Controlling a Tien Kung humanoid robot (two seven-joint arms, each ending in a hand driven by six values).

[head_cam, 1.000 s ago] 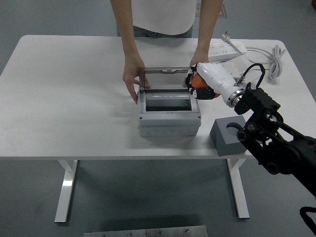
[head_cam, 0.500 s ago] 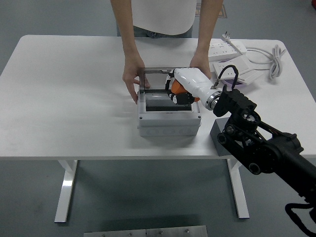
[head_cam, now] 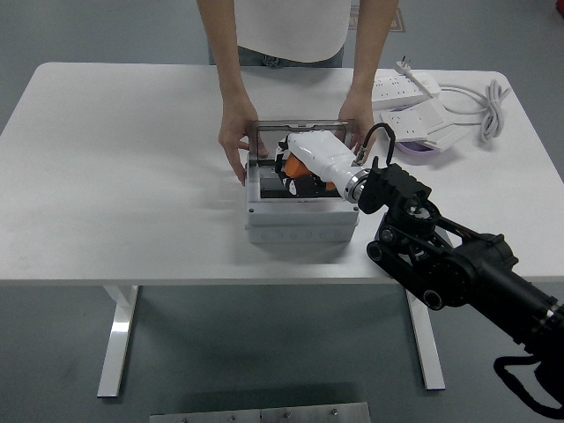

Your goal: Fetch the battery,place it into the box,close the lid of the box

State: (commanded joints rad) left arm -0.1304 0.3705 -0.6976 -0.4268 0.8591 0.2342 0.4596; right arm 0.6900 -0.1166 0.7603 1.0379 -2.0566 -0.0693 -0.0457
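Note:
A grey box (head_cam: pixel 300 220) stands at the table's middle with its clear lid (head_cam: pixel 300 130) raised at the back. My right hand (head_cam: pixel 304 163), white-shelled, is over the box's open top, shut on an orange battery (head_cam: pixel 295 169) and lowered into the opening. A person at the far side steadies the box, one hand (head_cam: pixel 234 139) on its left side and the other hand (head_cam: pixel 356 113) at its right rear corner. The left arm does not show.
White power strips (head_cam: pixel 407 88) and a coiled white cable (head_cam: pixel 480 110) lie at the back right, with a purple-rimmed dish (head_cam: pixel 423 152) in front of them. My black right arm (head_cam: pixel 449 264) crosses the table's right front and hides what lies under it.
My right hand has carried the orange battery leftward from the box's right rear corner to over and down into the open box. The person's hands have stayed on the box.

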